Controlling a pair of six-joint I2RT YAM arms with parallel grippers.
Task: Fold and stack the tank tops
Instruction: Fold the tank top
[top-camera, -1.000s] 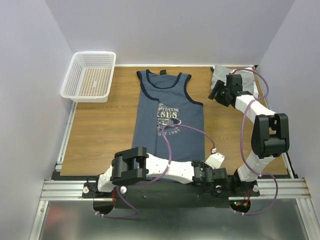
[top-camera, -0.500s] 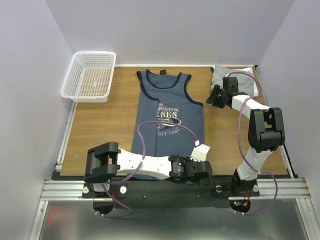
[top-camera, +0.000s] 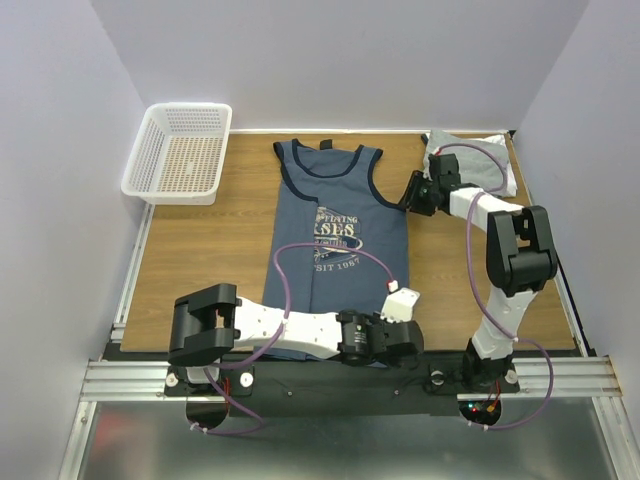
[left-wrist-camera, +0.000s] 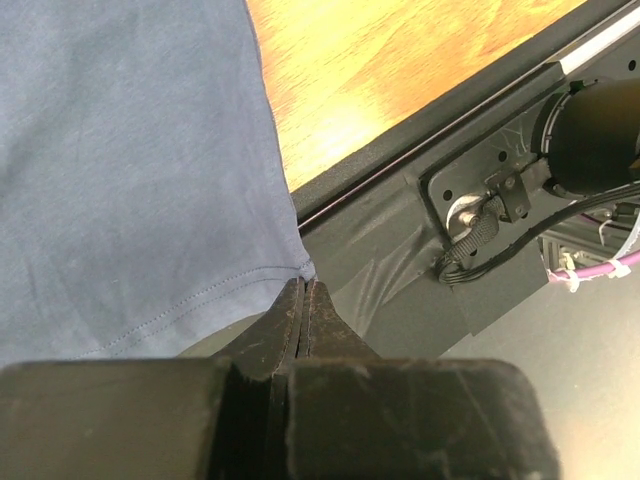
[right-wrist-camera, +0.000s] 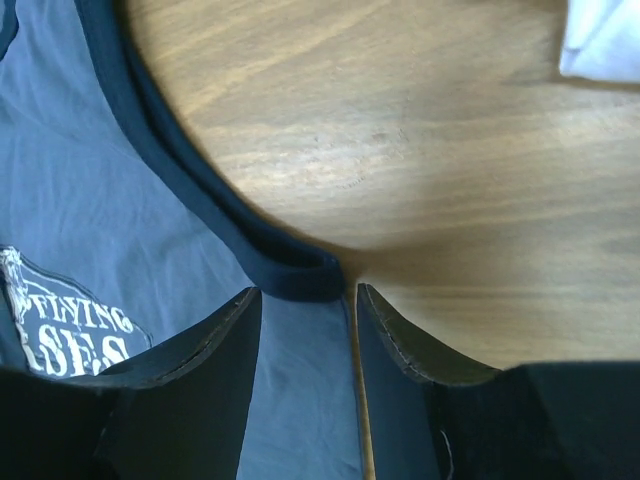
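The navy tank top (top-camera: 340, 235) with the pale "HORSES" print lies flat and face up in the middle of the table. My left gripper (top-camera: 400, 300) is shut, its tips (left-wrist-camera: 305, 285) pinched at the top's near right hem corner (left-wrist-camera: 290, 265) by the table's front edge. My right gripper (top-camera: 412, 193) is open and low over the top's right armhole; its fingertips (right-wrist-camera: 305, 290) straddle the dark trim (right-wrist-camera: 290, 272) at the armpit corner. Folded light grey and white tops (top-camera: 470, 160) lie at the far right.
A white mesh basket (top-camera: 180, 150) stands at the far left corner. The wooden table (top-camera: 200, 250) shows bare on both sides of the navy top. A corner of the white folded top (right-wrist-camera: 600, 40) shows in the right wrist view. The black front rail (left-wrist-camera: 400, 260) runs under the left gripper.
My left arm raised its gripper a little at the hem corner, then stayed still. My right gripper moved left from the folded pile to the navy top's right armhole.
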